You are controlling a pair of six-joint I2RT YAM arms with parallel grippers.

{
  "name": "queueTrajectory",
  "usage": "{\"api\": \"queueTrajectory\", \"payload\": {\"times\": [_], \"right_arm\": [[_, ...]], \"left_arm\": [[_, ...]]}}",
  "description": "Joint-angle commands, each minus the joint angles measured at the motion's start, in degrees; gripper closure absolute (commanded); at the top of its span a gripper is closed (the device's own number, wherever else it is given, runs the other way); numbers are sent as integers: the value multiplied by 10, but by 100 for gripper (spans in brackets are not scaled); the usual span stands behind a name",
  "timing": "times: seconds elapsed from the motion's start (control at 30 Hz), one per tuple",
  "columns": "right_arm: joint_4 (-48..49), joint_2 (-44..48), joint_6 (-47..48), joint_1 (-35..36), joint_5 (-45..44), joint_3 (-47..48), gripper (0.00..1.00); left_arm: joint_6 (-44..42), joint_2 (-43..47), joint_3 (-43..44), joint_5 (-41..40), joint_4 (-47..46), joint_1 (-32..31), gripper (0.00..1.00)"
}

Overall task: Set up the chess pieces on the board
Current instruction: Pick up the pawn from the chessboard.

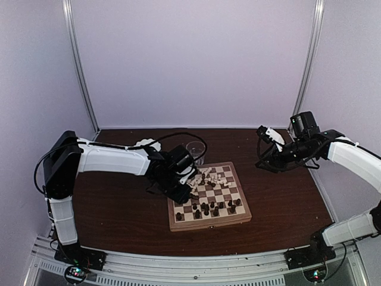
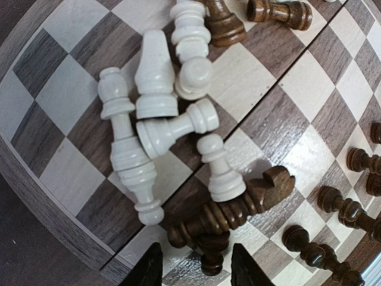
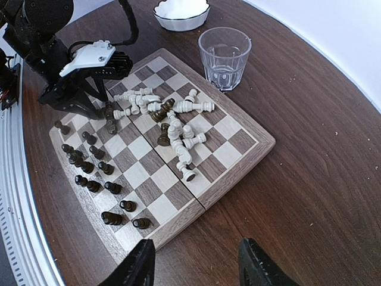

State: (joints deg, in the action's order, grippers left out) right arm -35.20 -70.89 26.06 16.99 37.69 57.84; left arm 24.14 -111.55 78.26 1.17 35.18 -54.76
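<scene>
Right gripper half open, empty, over table short of board. Left gripper narrower, astride small dark piece; grip unclear, shown only by left wrist view. White pieces heaped mid-board. Right wrist view adds glass, bowl beyond.

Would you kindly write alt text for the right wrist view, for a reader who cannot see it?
A wooden chessboard carries a jumbled heap of fallen white and dark chess pieces, with upright dark pieces along one side. The left tool reaches over the heap's edge; a clear glass and white bowl stand on the table beyond.
</scene>
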Motion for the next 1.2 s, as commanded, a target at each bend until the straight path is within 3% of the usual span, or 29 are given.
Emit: {"api": "queueTrajectory", "payload": {"times": [0.0, 0.23, 0.43, 0.6, 1.17], "right_arm": [[4, -1, 7, -2, -2, -4, 50], [3, -1, 8, -2, -2, -4, 50], [4, 1, 10, -2, -4, -5, 50], [4, 1, 11, -2, -4, -5, 50], [-3, 6, 13, -2, 23, -1, 50]], "left_arm": [[-3, -7, 7, 8, -5, -10, 61], [-1, -7, -5, 6, -4, -12, 67], [-5, 1, -3, 6, 9, -12, 83], [-11, 23, -6, -3, 16, -12, 89], [-46, 97, 27, -12, -2, -12, 95]]}}
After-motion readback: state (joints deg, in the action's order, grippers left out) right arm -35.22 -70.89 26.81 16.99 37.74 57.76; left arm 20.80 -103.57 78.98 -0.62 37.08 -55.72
